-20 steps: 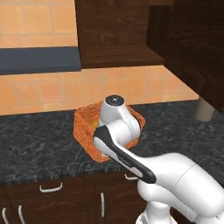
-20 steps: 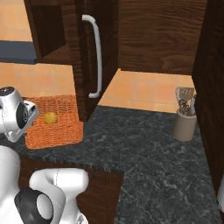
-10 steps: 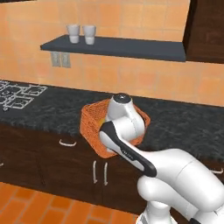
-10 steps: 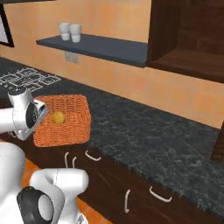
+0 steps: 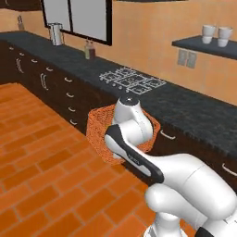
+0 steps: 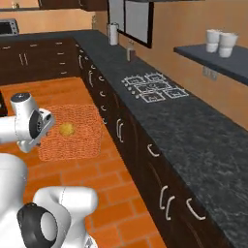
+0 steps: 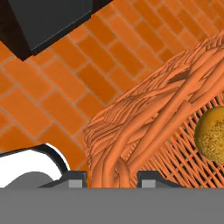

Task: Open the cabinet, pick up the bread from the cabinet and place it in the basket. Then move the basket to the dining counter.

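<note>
The gripper (image 7: 113,177) is closed on the rim of the one basket (image 7: 144,127); in the hand view its two dark fingertips (image 7: 76,177) sit either side of the woven orange wall, which rises straight up from between them. The basket (image 6: 72,133) is carried in the air above the orange brick floor (image 6: 111,193), clear of any counter. One bread (image 7: 213,131) lies inside it, a golden-yellow bun on the basket bottom, beyond the gripped wall and to the right of the fingers in the hand view. The right base view shows the same single bun (image 6: 66,129) just beside the white hand, near the gripped side of the basket. In the left base view the basket (image 5: 99,129) is partly hidden behind the arm's wrist.

Past the basket from the gripper runs a black speckled countertop (image 6: 160,121) over dark drawers with short silver handles. On it are one stovetop grate (image 5: 132,79), one pale canister (image 5: 56,34) and one small bottle (image 5: 89,49). A wall shelf (image 5: 208,46) carries two stacks of white cups (image 5: 216,32).
</note>
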You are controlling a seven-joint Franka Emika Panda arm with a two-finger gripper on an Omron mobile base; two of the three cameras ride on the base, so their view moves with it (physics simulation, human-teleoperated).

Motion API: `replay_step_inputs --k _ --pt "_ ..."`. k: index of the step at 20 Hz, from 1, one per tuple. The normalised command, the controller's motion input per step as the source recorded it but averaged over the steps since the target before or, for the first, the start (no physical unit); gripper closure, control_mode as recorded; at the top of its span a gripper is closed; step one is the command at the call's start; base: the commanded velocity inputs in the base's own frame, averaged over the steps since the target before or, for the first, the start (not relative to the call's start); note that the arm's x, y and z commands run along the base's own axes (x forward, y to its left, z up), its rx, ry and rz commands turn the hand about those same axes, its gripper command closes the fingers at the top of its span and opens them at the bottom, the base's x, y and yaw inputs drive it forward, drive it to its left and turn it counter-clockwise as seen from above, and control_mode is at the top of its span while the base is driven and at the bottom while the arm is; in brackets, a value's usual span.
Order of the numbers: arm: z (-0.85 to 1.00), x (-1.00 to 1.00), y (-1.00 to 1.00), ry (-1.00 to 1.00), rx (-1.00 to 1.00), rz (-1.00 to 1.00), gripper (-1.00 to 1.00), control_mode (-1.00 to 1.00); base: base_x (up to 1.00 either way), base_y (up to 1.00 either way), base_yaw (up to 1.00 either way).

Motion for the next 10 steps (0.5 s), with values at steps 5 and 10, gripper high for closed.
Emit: replay_step_inputs --k 5,10 --pt "0.0 0.0 0.0 0.0 0.0 0.0 1.0 1.0 0.21 0.33 0.84" --pt "0.0 0.0 0.0 0.0 0.0 0.0 1.0 1.0 -0.02 0.04 0.63"
